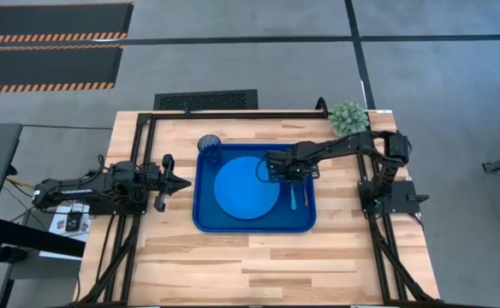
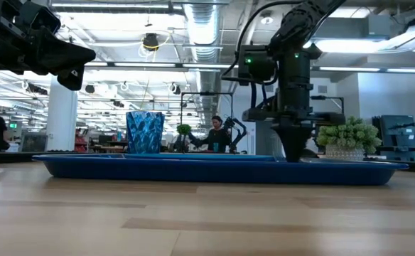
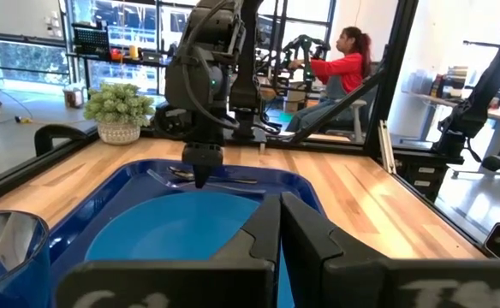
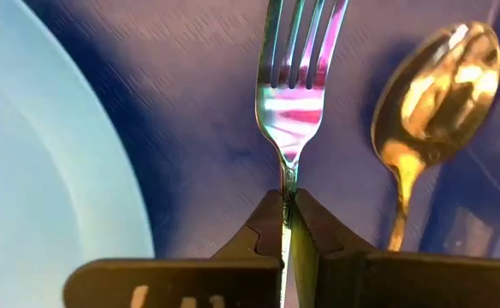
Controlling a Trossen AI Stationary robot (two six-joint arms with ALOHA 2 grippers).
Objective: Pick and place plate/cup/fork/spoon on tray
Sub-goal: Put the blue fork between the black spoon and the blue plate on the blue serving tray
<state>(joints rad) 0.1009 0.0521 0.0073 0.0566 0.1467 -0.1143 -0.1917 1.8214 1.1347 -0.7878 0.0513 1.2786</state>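
Observation:
The dark-blue tray (image 1: 205, 218) lies mid-table with the blue plate (image 1: 243, 190) on its floor and the dark-blue cup (image 1: 209, 147) standing at its far left corner. The fork (image 4: 294, 94) and the spoon (image 4: 430, 94) lie side by side on the tray between the plate and the right rim. My right gripper (image 1: 289, 175) points down there, shut on the fork. My left gripper (image 1: 180, 181) is shut and empty, held above the table left of the tray. My right gripper pinches the fork's neck (image 4: 288, 175), just behind the tines, between its two fingers. The fingers (image 4: 263, 222) come from above, pointing down, and lie across the fork. The fork is level at the tray floor; I cannot tell whether it rests on it.
A small green potted plant (image 1: 349, 117) stands at the table's far right corner. A black frame (image 1: 143, 120) runs around the work area. Bare wood lies in front of the tray. People sit in the room beyond the table.

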